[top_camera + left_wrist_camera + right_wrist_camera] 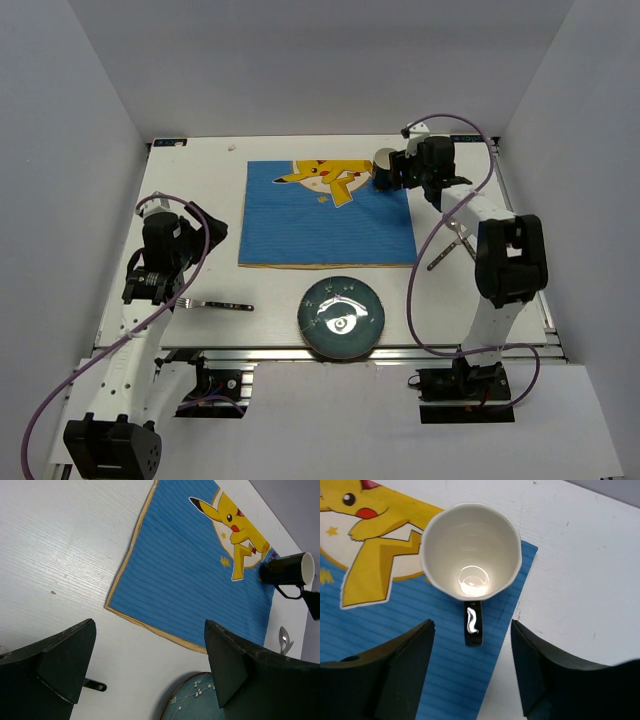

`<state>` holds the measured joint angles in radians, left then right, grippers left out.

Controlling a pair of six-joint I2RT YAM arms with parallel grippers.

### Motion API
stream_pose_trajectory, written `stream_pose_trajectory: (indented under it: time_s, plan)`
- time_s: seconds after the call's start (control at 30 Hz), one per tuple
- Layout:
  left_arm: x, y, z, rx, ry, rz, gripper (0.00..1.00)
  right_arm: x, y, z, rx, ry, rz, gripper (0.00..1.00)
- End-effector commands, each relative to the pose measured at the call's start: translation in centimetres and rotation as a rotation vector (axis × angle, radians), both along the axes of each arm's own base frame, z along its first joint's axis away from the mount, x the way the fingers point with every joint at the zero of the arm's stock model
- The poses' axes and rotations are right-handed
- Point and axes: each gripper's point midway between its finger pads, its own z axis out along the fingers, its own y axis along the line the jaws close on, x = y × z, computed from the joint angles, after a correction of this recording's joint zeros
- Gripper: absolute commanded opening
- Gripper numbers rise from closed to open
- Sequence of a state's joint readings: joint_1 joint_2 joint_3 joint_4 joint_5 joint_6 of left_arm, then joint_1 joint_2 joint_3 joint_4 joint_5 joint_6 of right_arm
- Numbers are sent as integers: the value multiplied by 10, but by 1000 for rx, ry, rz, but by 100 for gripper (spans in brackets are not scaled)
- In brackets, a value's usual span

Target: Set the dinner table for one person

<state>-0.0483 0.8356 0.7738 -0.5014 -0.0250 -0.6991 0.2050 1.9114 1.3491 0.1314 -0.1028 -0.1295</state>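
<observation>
Dinner table (pixel 200 170); mug (pixel 471 550) interior (seemingly empty) right-wrist only

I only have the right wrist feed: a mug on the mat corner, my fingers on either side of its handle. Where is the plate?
Observer: The plate sits on the dinner table, just off the near edge of the placemat, not on it.
Operator: And the fork?
Observer: The fork lies left of the plate, close to the left gripper.
Operator: Any spoon out?
Observer: Yes, the spoon lies right of the placemat, beside the right arm.
</observation>
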Motion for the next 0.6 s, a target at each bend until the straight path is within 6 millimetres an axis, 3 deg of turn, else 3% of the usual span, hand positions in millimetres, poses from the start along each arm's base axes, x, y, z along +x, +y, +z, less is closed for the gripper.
stream_pose_trajectory:
  time_s: [0.0,0.03,0.07,0.1,0.13,0.17,0.2,0.23,0.27,0.3,0.33,0.37,0.4,0.43,0.5,0.57]
  plan:
    - [-7,4,5,-26,-1,52,98,-16,-7,55,-17,-111,26,69]
    - [-8,5,4,-36,6,62,98,-28,-12,65,-45,-119,56,70]
    - [-11,5,1,-47,21,73,98,-38,-11,46,-59,-71,89,70]
    - [-14,5,-3,-59,36,83,98,-48,-15,62,-56,-97,104,70]
    - [-16,4,-5,-90,44,104,97,-62,-5,66,-26,-99,188,70]
    - [-20,4,-11,-100,68,115,94,-82,-10,72,-29,-106,242,69]
    - [-25,4,-19,-123,93,134,93,-103,1,73,11,-89,345,66]
    - [-29,4,-23,-133,105,146,91,-120,4,89,14,-124,395,65]
    - [-37,5,-31,-139,142,165,88,-137,6,84,-8,-109,457,63]
    - [-42,5,-39,-157,168,184,86,-156,13,76,15,-85,518,54]
    - [-45,5,-44,-169,182,195,82,-169,14,86,18,-111,540,45]
    - [-52,5,-50,-180,208,208,73,-179,16,84,24,-105,553,34]
    - [-56,3,-56,-208,230,223,67,-192,16,69,27,-68,564,17]
    - [-61,2,-68,-216,263,227,62,-202,17,73,23,-79,583,13]
    - [-68,-3,-83,-233,324,222,55,-222,17,55,15,-29,616,14]
    - [-73,-5,-95,-229,378,216,55,-241,22,47,12,1,677,28]
